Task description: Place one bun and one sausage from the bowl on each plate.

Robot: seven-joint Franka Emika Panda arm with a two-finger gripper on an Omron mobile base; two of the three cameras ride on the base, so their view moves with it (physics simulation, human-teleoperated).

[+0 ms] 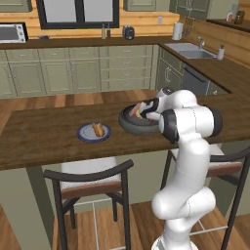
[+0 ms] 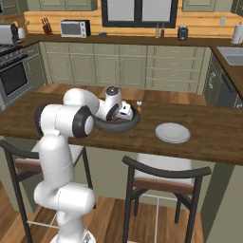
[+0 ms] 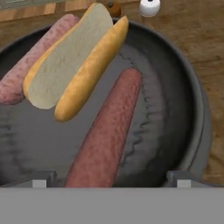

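Observation:
The dark bowl (image 1: 128, 124) (image 2: 124, 127) (image 3: 199, 118) stands on the wooden counter. In it lie a split golden bun (image 3: 74, 61) and two reddish sausages: one (image 3: 109, 131) along the middle, another (image 3: 30, 61) at the left wall. My gripper (image 1: 142, 111) (image 2: 125, 113) (image 3: 111, 181) hangs low over the bowl, open, its fingertips (image 3: 40, 181) either side of the middle sausage's near end, touching nothing. A blue-rimmed plate (image 1: 83, 135) to the left of the bowl carries a bun (image 1: 98, 129). Another plate (image 2: 173, 133) on the bowl's other side is bare.
Small salt and pepper shakers (image 3: 149, 6) (image 2: 138, 103) stand just beyond the bowl. Dark-framed stools (image 1: 93, 180) (image 2: 166, 173) sit under the counter's near edge. A sink (image 1: 190, 51) lies in the far corner counter.

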